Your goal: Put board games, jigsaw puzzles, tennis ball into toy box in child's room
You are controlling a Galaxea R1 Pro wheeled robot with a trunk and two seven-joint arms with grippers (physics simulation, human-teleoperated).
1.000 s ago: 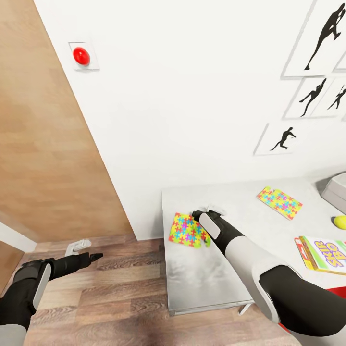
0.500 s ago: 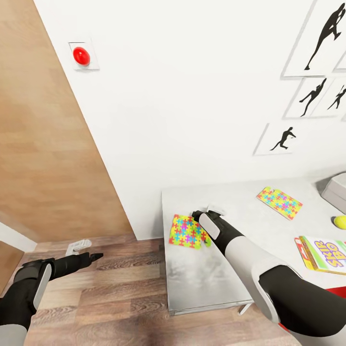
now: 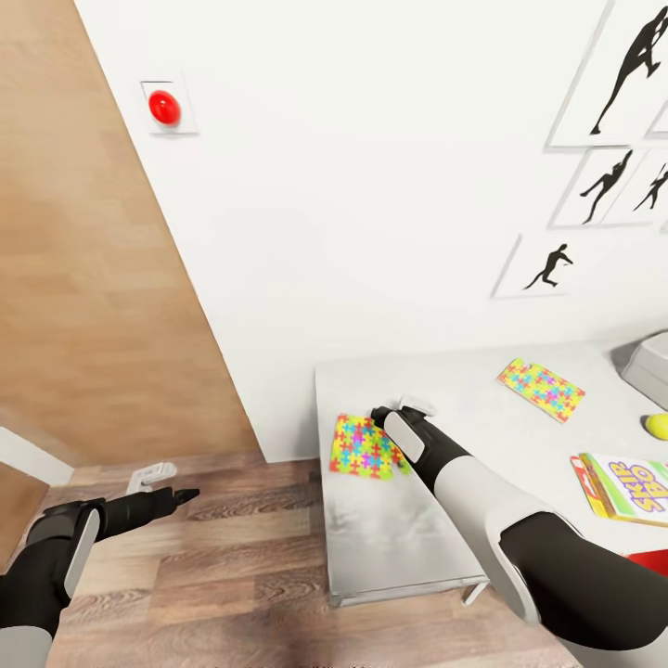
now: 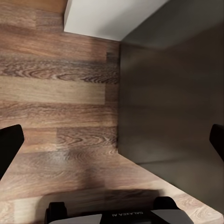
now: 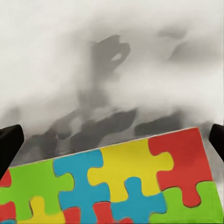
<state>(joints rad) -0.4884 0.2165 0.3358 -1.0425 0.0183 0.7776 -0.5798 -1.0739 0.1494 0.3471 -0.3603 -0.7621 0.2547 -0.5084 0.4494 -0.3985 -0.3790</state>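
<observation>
My right gripper (image 3: 382, 415) sits low over the long pale grey-white table (image 3: 390, 529), at the right edge of the near thin flat mosaic jigsaw puzzle (image 3: 365, 446). In the right wrist view my two dark fingertips (image 5: 9, 144) stand wide apart at the frame's sides, nothing between them: the claw is released. That same view shows the puzzle's (image 5: 116, 186) red, yellow, blue and green interlocking pieces just under the fingers, its far edge lying on the mottled grey table top (image 5: 112, 70). Whether a finger touches the puzzle, I cannot tell.

My left gripper (image 3: 176, 496) hangs over the wood-plank floor (image 3: 213, 557), well apart from the table, at about 9 o'clock from the near puzzle. In the left wrist view its dark fingertips (image 4: 8, 149) are spread wide with only floor (image 4: 56, 102) and a dark grey panel (image 4: 172, 102) beyond: released, empty.

Remaining items on the table, taken from the near puzzle:
- second mosaic jigsaw puzzle (image 3: 541, 389), at 2 o'clock, lying flat, well apart;
- small yellow-green tennis ball (image 3: 657, 426), at 3 o'clock, near the frame edge;
- flat green-red-white "Skip-Bo" board game box (image 3: 626, 489), toward 4 o'clock, just below the ball;
- light grey toy box (image 3: 649, 366), only a corner in view, past the second puzzle.

The white wall (image 3: 371, 186) carries black sports-silhouette pictures (image 3: 612, 121) and a red round button (image 3: 164, 108).
</observation>
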